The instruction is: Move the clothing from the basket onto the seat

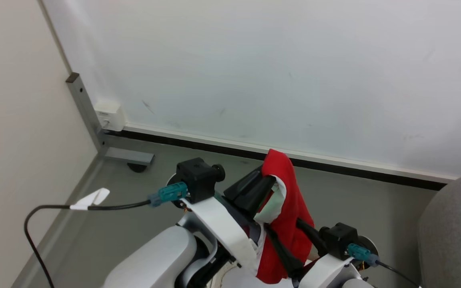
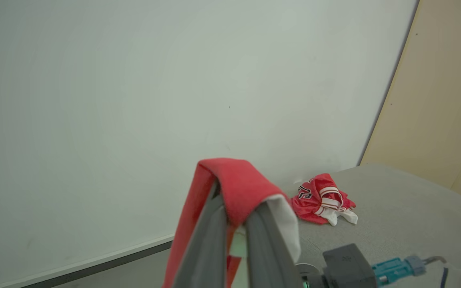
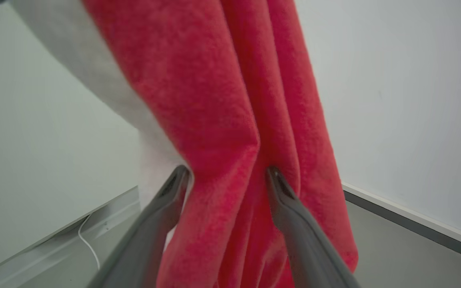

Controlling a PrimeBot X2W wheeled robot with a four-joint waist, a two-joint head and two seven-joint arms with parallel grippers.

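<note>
Red garment is up in the air, draped over the left gripper, which is clenched on the cloth, while the right gripper stands spread around the hanging folds, not pinching. Its long axis runs straight down, fold on top, ends pointing down. Mid-carry, I'd say: next it wants swinging right over the seat, by the jersey, then release.

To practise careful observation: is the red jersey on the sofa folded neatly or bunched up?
Bunched up: the jersey lies in a crumpled heap on the sofa, its striped trim twisted.
</note>
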